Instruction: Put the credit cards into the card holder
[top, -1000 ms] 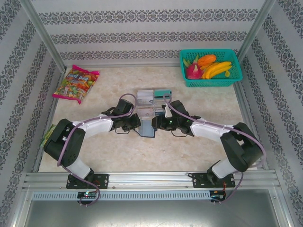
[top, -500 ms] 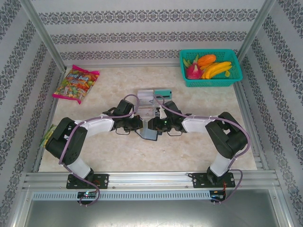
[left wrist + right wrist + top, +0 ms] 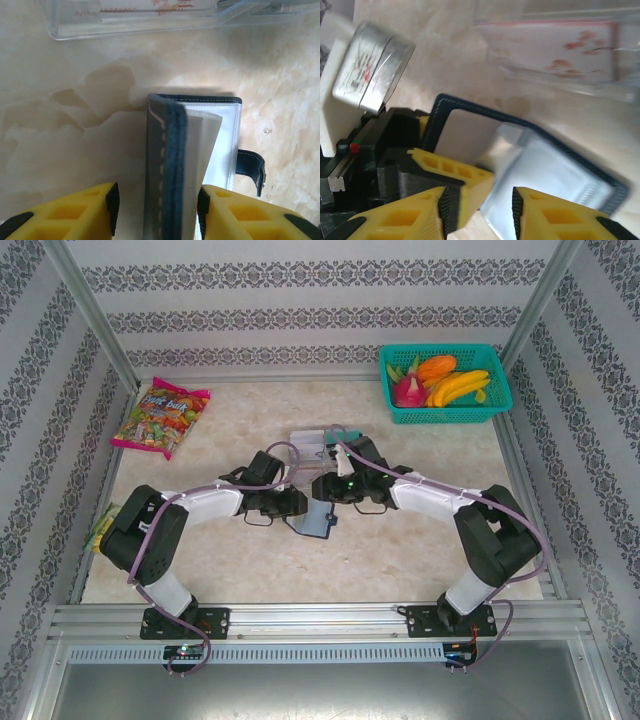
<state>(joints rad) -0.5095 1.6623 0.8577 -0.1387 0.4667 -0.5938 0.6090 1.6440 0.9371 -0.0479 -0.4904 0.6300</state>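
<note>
Where both arms meet at mid-table, the card holder [image 3: 316, 521] lies open and slanted, one navy flap standing edgewise between the left gripper [image 3: 157, 205]'s parted fingers. The right gripper [image 3: 478, 202] is parted too. Bare table lies nearer; a clear case [image 3: 308, 443] sits just behind.

card holder [image 3: 172, 165]: dark navy cover, fine-grained and matt, like cloth or faux leather, with pale stitching along the edge; inner sleeves of clear, shiny plastic film
table [image 3: 380, 560]: smooth beige top with a marble pattern and a faint sheen
clear case [image 3: 150, 22]: transparent hard plastic, glossy
left gripper [image 3: 157, 207]: yellow plastic fingers [image 3: 70, 215], matt, with black pads
right gripper [image 3: 479, 207]: same matt yellow plastic, black pads
basket [image 3: 446, 413]: teal plastic mesh
candy bag [image 3: 160, 418]: glossy printed film
frame rails [image 3: 320, 618]: bare silver metal, dull
walls [image 3: 300, 315]: matt, patterned like wallpaper
</note>
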